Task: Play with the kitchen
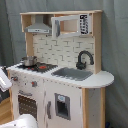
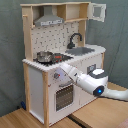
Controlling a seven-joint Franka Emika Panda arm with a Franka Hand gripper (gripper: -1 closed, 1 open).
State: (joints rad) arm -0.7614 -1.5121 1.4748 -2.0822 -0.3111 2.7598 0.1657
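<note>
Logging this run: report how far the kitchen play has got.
Done: nothing visibly changed; the pot sits on the stovetop and the oven door is shut. In hand: the arm reaches toward the knobs. Left: faucet, sink, microwave door.

**Grey curtain, wooden floor**

A grey-green curtain (image 2: pixel 12 55) hangs in soft vertical folds across the whole backdrop in both exterior views. In the second exterior view, light wooden boards form the floor (image 2: pixel 30 120), with dark seams between panels. The light is even and dim, without hard shadows.
</note>
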